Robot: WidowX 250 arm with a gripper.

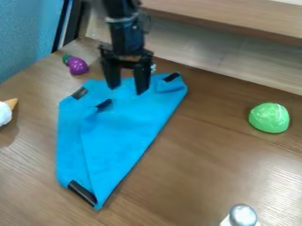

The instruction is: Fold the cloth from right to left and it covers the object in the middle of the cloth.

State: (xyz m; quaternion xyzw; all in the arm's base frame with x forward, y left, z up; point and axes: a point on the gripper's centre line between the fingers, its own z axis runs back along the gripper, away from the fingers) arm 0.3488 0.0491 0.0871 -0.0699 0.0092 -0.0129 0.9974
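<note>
The blue cloth (126,132) is lying folded across the middle-left of the table (206,176), a long slanting fold forming its right side. Over its upper part the gripper (126,90) is hanging, its two fingers standing spread and pinching nothing. The folding is seeming almost complete, the cloth probably covering its middle object; perhaps only withdrawing is remaining. No readable writing is appearing.
</note>
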